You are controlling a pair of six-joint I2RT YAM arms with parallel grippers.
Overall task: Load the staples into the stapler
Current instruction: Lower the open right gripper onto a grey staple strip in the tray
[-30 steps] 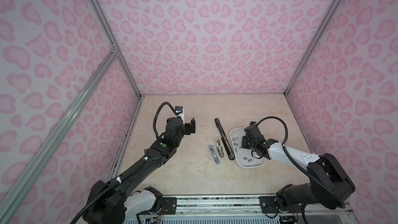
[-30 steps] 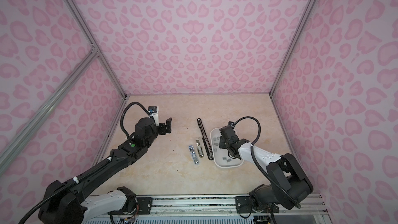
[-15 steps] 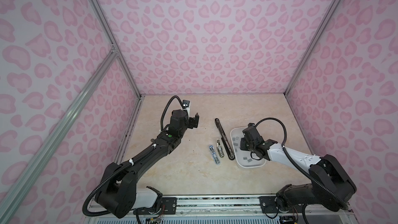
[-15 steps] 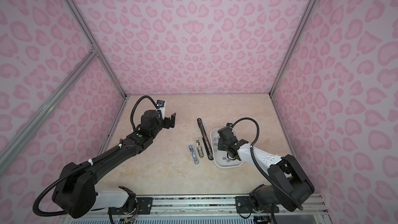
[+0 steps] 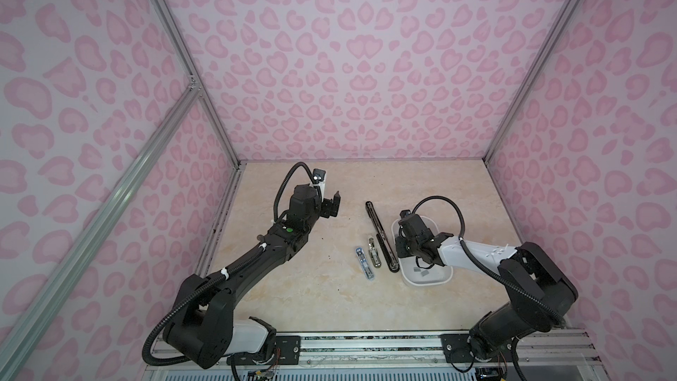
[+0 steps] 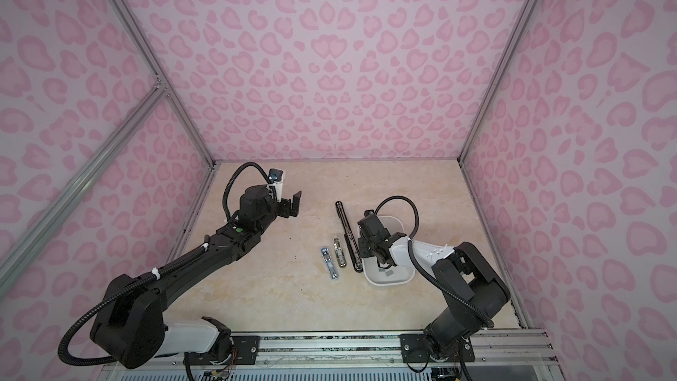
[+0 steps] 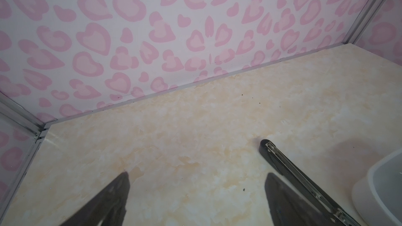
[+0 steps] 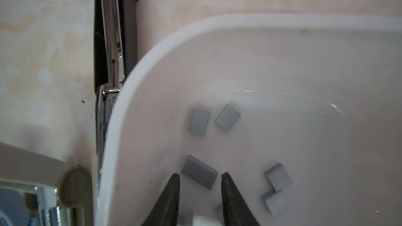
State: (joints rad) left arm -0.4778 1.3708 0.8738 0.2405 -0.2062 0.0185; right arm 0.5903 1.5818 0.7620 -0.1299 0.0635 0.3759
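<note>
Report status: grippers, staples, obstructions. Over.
Left gripper jaws wide, empty, above bare table. Right gripper down in white tray, jaws part open astride one staple strip, none lifted. Black stapler open flat beside tray; no obstruction seen.

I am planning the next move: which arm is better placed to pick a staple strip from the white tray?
Right. The right gripper hangs over the white tray, its jaws apart at a staple strip. The left gripper hovers open above the table, away from the tray.
</note>
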